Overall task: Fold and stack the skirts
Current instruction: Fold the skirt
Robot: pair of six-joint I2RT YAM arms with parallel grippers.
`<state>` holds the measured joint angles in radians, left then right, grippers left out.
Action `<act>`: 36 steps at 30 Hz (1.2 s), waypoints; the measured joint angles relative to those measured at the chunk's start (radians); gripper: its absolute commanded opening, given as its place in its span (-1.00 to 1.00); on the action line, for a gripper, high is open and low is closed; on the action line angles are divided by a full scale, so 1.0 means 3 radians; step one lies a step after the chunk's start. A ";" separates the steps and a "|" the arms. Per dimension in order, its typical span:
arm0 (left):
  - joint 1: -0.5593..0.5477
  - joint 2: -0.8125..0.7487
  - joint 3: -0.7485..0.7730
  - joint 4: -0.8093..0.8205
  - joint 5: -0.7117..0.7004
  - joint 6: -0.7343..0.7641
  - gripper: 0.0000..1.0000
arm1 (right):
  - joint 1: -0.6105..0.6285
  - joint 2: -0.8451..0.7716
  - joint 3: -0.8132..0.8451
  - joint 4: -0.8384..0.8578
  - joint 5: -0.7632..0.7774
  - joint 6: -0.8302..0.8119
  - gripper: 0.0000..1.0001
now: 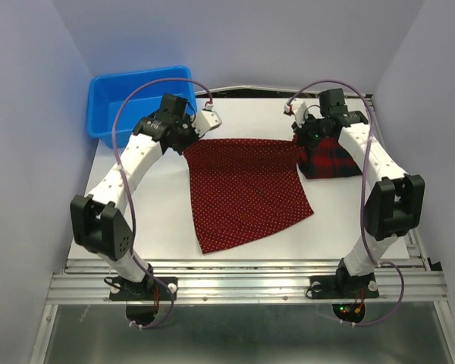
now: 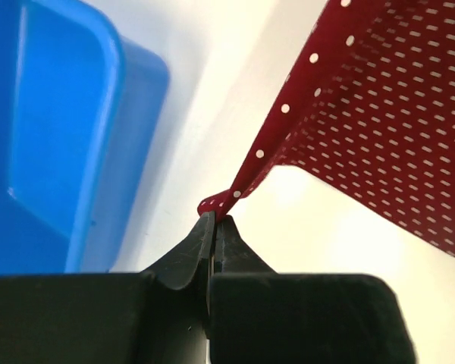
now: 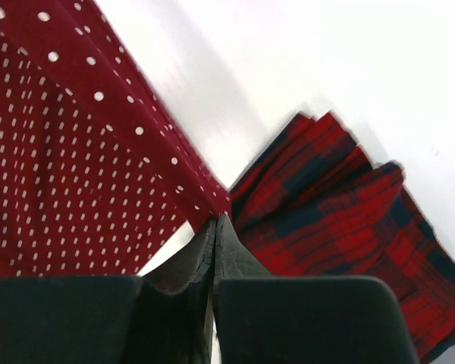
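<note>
the white table (image 1: 159,220) fills most of the top view. the dark red polka-dot skirt (image 1: 246,189) lies spread across its middle, with the wide hem toward the arm bases and the far edge pulled straight between the two grippers. in the wrist views both far corners are raised off the table, the cloth sloping down from them with shadow beneath.

the blue bin (image 1: 140,80) sits at the far left corner of the table, close behind the left wrist. the tartan skirt (image 1: 335,161) lies folded in a small block at the far right, just beside the polka-dot skirt's right corner and partly under the right arm (image 1: 379,174). its pleats fan out in the right wrist view. the left arm (image 1: 125,174) arches in from the near left edge.

the left gripper (image 2: 214,218) is closed tight on the polka-dot skirt's far left corner, and a small nub of dotted cloth pokes out past the fingertips. the right gripper (image 3: 214,220) is also pressed closed, pinching the far right corner of the same skirt.
</note>
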<state>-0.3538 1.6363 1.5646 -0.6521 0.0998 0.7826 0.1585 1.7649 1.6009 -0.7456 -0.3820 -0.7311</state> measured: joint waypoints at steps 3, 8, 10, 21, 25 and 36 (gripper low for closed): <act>-0.0151 -0.0413 -0.0423 -0.0024 0.0108 -0.0089 -1.00 | 0.0000 -0.0205 -0.0262 -0.0041 -0.0031 -0.0085 -0.99; -0.0511 -0.0938 -0.1072 -0.0169 0.0292 -0.0240 -1.00 | -0.0001 -0.0507 -0.0820 -0.0094 -0.0037 -0.0306 -0.99; -0.0662 -0.1096 -0.1270 -0.0268 0.0406 -0.0323 -1.00 | -0.0003 -0.0649 -0.1054 -0.0142 -0.0036 -0.0413 -0.99; -0.1157 -0.1475 -0.1760 -0.0572 0.0662 -0.0380 -1.00 | -0.0003 -0.1312 -0.1830 -0.0309 -0.0052 -0.0783 -0.99; -0.1218 -0.1466 -0.1857 -0.0589 0.0703 -0.0380 -1.00 | -0.0003 -0.1373 -0.1867 -0.0331 -0.0085 -0.0820 -0.99; -0.1368 -0.1450 -0.1974 -0.0627 0.0755 -0.0313 -1.00 | -0.0004 -0.1410 -0.2018 -0.0458 -0.0150 -0.0956 -0.99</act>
<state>-0.7643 1.2015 0.9726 -0.8402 0.3264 0.6888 0.1574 1.3418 0.9955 -0.8829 -0.4271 -1.0180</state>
